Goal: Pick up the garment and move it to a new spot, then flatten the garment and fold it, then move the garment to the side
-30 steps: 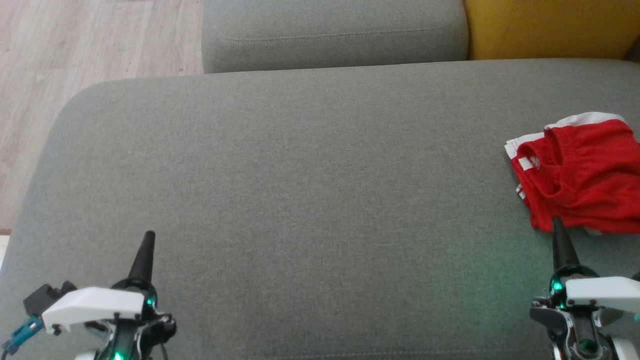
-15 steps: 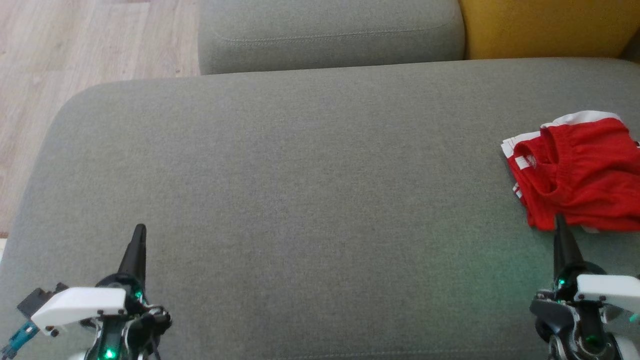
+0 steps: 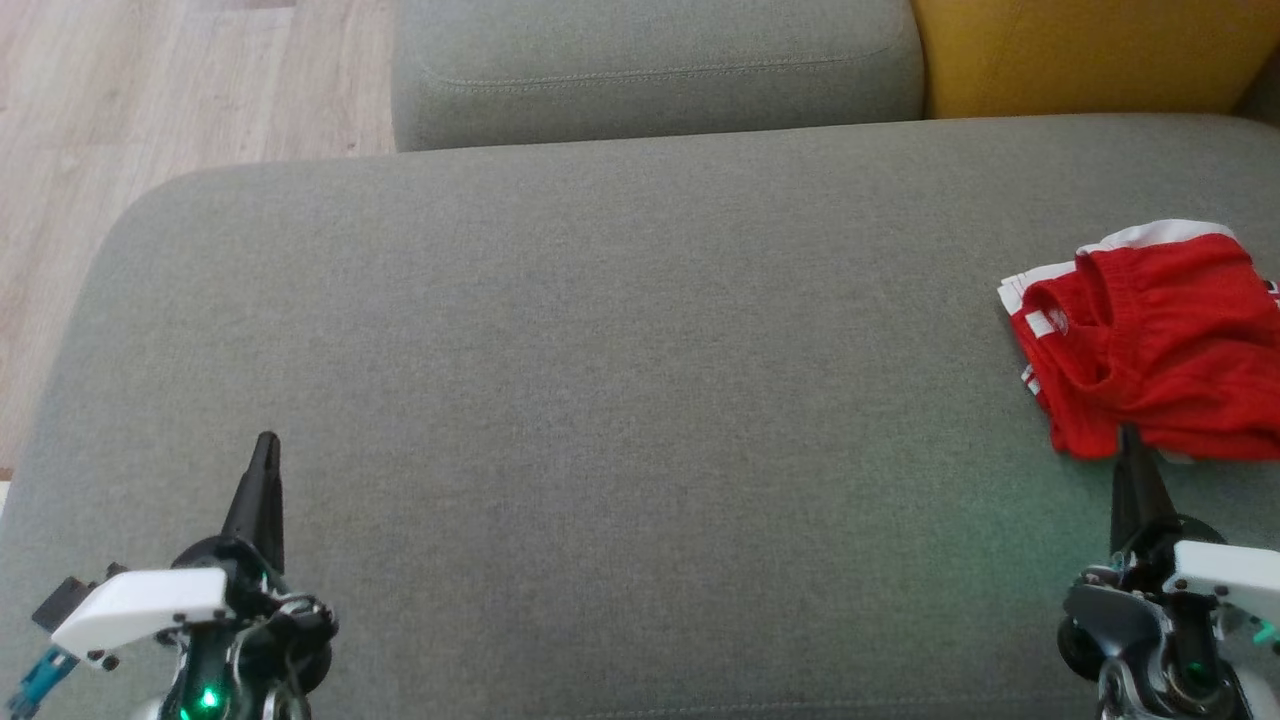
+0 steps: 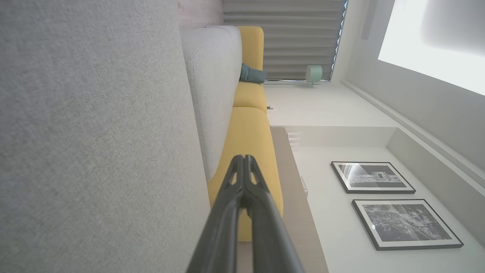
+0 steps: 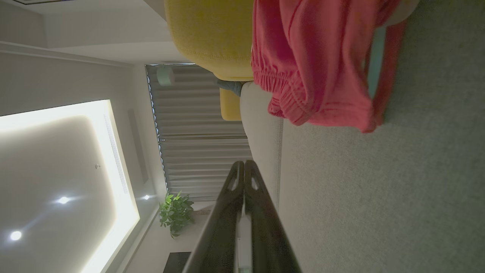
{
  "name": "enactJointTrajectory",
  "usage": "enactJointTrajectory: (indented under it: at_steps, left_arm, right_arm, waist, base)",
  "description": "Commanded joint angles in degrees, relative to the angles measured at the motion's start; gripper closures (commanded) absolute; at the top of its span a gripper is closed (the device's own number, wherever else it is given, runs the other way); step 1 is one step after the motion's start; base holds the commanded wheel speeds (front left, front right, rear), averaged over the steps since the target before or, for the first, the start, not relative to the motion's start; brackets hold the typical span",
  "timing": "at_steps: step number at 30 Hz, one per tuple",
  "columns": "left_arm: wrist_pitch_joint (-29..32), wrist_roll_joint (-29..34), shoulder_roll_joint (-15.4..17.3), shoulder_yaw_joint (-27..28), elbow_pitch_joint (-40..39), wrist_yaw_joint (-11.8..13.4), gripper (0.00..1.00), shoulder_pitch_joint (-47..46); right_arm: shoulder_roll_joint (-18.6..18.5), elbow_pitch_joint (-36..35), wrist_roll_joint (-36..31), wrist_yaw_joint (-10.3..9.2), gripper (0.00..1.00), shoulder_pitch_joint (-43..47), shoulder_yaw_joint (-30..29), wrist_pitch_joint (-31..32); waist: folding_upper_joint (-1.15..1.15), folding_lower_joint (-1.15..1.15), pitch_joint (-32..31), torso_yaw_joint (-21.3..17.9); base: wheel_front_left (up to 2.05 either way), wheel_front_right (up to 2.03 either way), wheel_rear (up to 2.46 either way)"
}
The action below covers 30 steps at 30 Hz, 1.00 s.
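At the near left the left claw [image 3: 262,450] is seen pressed together, well apart from the red garment [image 3: 1150,340], which lies bunched at the sofa's [image 3: 600,350] right edge, just beyond the closed right claw [image 3: 1130,440], clearly the nearer.

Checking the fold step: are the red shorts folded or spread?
Folded: the red shorts with white stripes lie as a compact, layered bundle on the grey sofa cushion.
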Motion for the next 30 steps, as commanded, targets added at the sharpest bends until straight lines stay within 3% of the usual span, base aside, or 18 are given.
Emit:
enactJointTrajectory:
  at_steps: [1,30]
  left_arm:
    - [0.3,0.0,0.4,2.4,-1.5,-0.4,1.0,-3.1]
    - [0.5,0.3,0.1,2.8,-1.5,-0.4,1.0,-3.1]
  right_arm:
    - [-0.7,-1.8,0.3,-0.04,1.0,-3.1,1.2,0.5]
    - [-0.6,-1.8,0.2,-0.04,1.0,-3.1,1.0,0.6]
  waist:
    - [0.0,0.0,0.0,0.0]
    - [0.0,0.0,0.0,0.0]
  base:
    - [0.0,0.0,0.0]
    - [0.0,0.0,0.0]
